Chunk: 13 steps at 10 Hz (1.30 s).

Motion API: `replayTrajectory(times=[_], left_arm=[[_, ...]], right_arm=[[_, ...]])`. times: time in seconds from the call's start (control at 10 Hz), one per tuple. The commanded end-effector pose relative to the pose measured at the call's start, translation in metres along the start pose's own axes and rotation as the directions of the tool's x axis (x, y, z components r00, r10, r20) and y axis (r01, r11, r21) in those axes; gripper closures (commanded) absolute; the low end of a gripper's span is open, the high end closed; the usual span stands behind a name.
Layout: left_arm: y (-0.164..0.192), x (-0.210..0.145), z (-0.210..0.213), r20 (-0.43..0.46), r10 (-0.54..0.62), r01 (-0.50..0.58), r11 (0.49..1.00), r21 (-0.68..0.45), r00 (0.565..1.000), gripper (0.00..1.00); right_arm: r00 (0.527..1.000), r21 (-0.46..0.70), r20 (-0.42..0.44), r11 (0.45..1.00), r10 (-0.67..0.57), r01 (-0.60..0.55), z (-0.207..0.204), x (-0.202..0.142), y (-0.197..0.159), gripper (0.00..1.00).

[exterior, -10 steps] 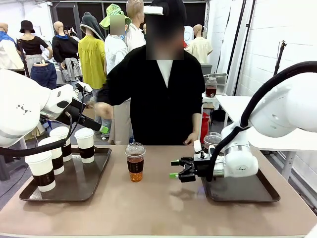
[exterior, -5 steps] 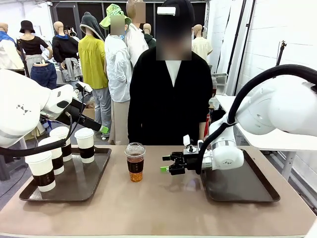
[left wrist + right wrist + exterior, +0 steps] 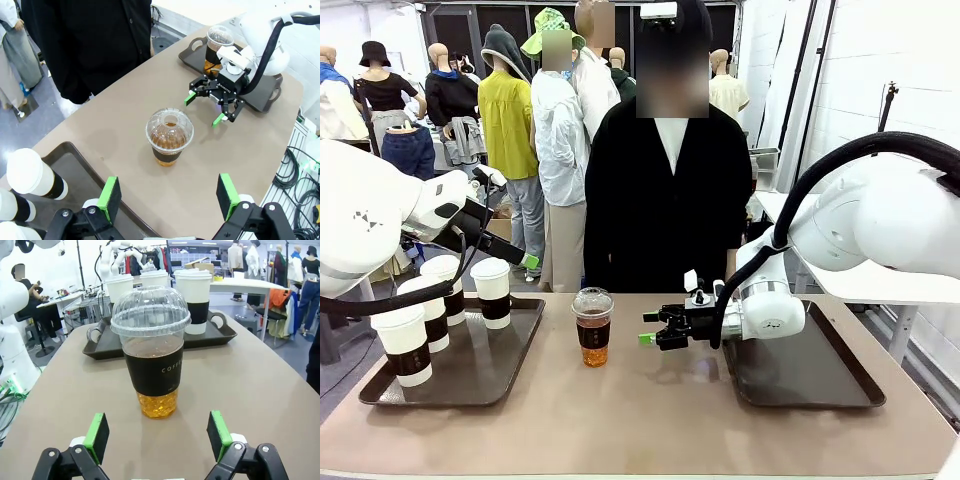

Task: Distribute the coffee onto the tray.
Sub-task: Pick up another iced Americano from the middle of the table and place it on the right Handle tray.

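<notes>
- Where the tan table (image 3: 650,420) lies bare at its middle, one clear dome-lidded cup (image 3: 593,327) stands upright: brown drink, dark band round its body, on neither tray.
- Right gripper (image 3: 655,335): held level just above the tabletop, fingers pointing at the clear dome-lidded cup. Its jaws are spread wide with nothing between them. It is near the cup but apart from it. In the right wrist view the cup stands ahead of the two green pads (image 3: 96,437), centred on the gap between them.
- Left gripper (image 3: 169,194): raised over the left side of the table. Its jaws are spread wide and empty, and its wrist view looks down on the same cup from well away.
- Left tray (image 3: 480,385): dark, with handles, at the robot's left. It carries four white paper cups (image 3: 492,292), each with a white lid and dark brown sleeve, all upright, three of them in the tray's left half. The near right part is bare.
- Right tray (image 3: 810,375): dark, at the robot's right, partly under the right arm.
- Second dome-lidded cup (image 3: 219,44): brown drink, upright on the right tray near its far edge, behind the right arm's wrist.
- Person (image 3: 665,200): in a black top over white, standing at the far edge of the table, facing the middle.
</notes>
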State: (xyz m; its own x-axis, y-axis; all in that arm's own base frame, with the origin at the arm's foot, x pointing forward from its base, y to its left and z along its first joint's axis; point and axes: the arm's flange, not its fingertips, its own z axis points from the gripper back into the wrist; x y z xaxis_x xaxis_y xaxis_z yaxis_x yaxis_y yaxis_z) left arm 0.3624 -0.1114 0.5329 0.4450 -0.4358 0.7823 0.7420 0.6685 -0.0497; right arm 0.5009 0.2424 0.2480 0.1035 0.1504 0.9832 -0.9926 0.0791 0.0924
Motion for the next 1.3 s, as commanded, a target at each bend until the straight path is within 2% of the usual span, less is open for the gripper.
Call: replayTrajectory(times=[0.0,0.4,1.2], left_arm=[[0.001,-0.001,0.000,-0.002,0.004,-0.004,1.000,-0.005,1.000,0.00],[0.001,-0.001,0.000,-0.002,0.004,-0.004,1.000,-0.005,1.000,0.00],[0.001,-0.001,0.000,-0.002,0.004,-0.004,1.000,-0.005,1.000,0.00]], right_arm=[[1.000,0.003,0.005,1.000,0.001,-0.001,0.001,-0.001,0.002,0.00],[1.000,-0.009,0.006,1.000,0.016,-0.015,-0.015,-0.003,-0.005,0.00],[0.999,0.063,0.024,0.998,0.021,-0.023,-0.061,-0.004,-0.018,0.00]])
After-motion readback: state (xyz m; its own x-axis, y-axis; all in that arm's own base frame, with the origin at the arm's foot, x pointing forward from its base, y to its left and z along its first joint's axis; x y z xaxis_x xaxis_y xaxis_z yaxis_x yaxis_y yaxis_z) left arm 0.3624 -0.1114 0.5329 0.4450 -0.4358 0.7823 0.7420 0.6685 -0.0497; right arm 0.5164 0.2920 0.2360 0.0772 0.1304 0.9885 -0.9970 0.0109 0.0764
